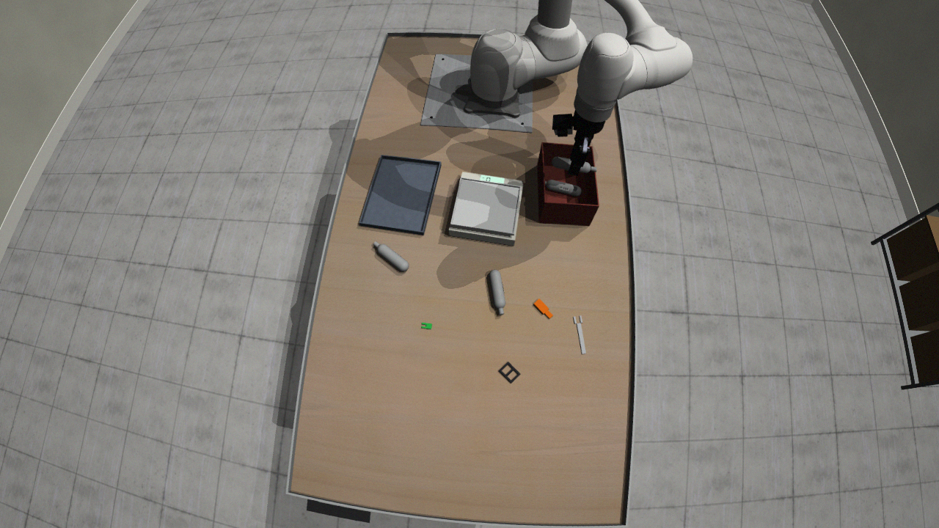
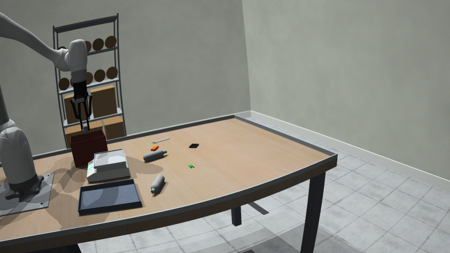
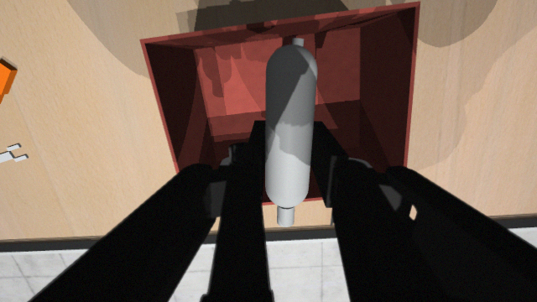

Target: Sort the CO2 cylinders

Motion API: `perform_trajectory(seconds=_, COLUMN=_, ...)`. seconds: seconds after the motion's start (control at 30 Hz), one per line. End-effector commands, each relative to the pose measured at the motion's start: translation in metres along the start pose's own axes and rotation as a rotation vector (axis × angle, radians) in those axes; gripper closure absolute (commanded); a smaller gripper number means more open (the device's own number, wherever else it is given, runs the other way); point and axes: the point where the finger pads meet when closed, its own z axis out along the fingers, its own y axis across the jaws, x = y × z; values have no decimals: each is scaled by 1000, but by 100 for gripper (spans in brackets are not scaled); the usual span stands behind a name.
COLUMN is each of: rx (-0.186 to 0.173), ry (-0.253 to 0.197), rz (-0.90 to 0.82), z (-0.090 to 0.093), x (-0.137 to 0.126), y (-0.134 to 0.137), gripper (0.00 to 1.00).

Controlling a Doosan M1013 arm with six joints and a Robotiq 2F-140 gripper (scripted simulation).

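Note:
My gripper is shut on a grey CO2 cylinder, held level just above the open red scrap bin. Another cylinder lies inside the bin. Two more cylinders lie on the table: one near the dark tray, one in front of the scale. The tray and the scale's pan hold nothing.
An orange piece, a white forked strip, a green clip and a black square frame lie on the table. The bin stands close to the table's edge.

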Motion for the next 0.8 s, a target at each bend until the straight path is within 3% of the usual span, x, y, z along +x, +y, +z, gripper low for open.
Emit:
perform_trajectory(seconds=0.0, rx=1, ry=-1, rz=0, z=1, x=0, y=0, gripper=90)
perform_trajectory(seconds=0.77, rx=1, ry=-1, rz=0, z=12, x=0, y=0, gripper=90)
